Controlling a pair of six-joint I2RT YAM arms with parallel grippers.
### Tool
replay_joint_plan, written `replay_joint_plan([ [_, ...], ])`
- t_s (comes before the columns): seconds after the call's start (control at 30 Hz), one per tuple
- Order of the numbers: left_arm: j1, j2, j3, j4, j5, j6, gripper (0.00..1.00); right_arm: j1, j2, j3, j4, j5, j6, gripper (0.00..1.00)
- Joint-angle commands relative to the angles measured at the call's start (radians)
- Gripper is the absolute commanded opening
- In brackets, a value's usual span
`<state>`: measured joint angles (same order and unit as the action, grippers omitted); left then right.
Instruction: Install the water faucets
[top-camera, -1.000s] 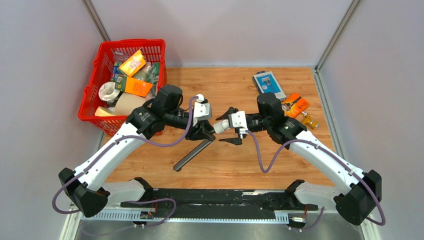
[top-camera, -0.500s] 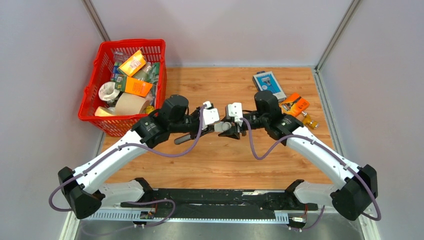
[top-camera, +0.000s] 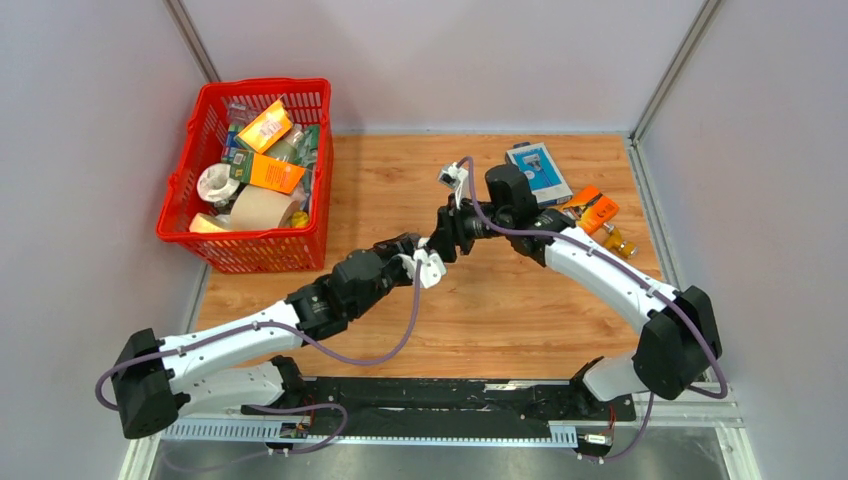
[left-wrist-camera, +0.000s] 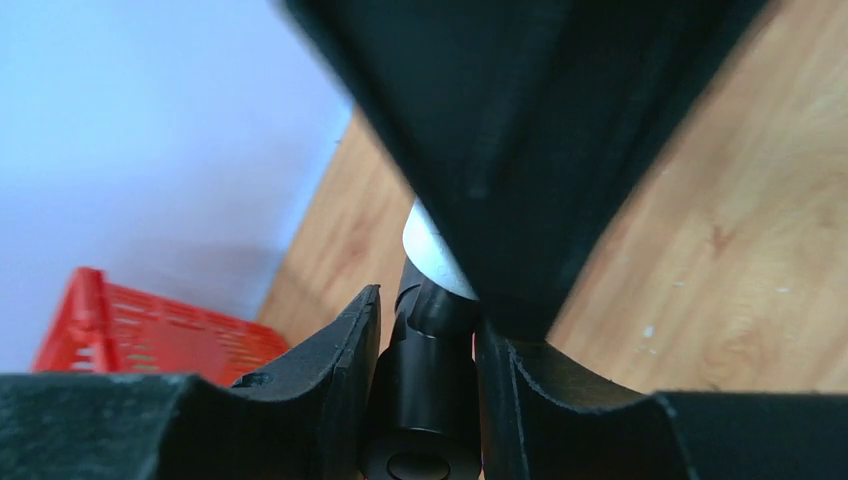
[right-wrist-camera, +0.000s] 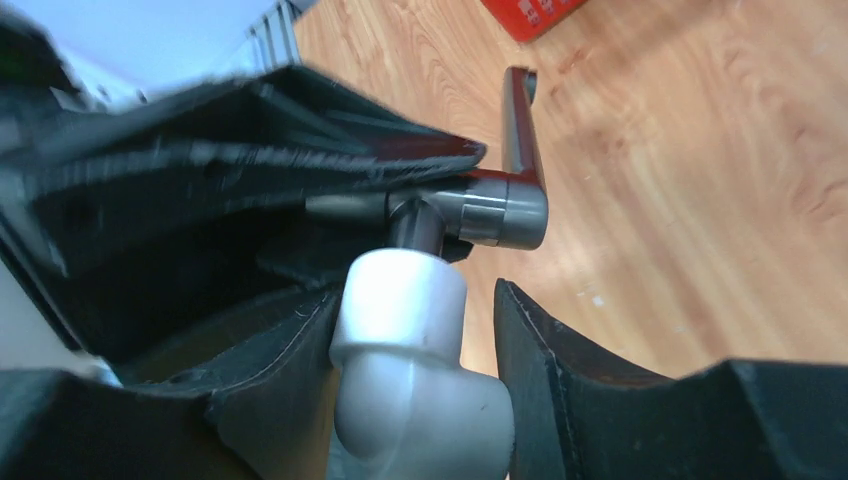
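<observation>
— Faucet and white elbow, where are they?
— Up in the air over the middle of the wooden table, well away from the red basket at the far left. They meet end to end. A dark stub on the faucet seems to go into the elbow.
— Who holds what?
— The left gripper is squeezed on the dark faucet. The right gripper has its fingers closed round the white elbow.
— What could go wrong?
— I think the two ends may not line up straight. Then a push or a twist could jam them crooked. The elbow is round and smooth, so it might spin or slip in the fingers. The faucet's long rod sticks out sideways, so it could tip. If one grip slips, a piece could drop on the table.
</observation>
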<state>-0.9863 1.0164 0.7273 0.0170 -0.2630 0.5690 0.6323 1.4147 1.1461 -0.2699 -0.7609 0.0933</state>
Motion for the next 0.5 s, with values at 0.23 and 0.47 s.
replay_joint_plan([
  [0.23,-0.009,-0.03,0.067,0.203,-0.113,-0.038,0.0,-0.028,-0.085,0.011,0.12,0.147,0.357,0.47],
  [0.47,0.158,-0.041,0.199,-0.132,0.308,-0.23,0.0,-0.029,-0.273,-0.065,0.121,0.184,-0.062,0.78],
])
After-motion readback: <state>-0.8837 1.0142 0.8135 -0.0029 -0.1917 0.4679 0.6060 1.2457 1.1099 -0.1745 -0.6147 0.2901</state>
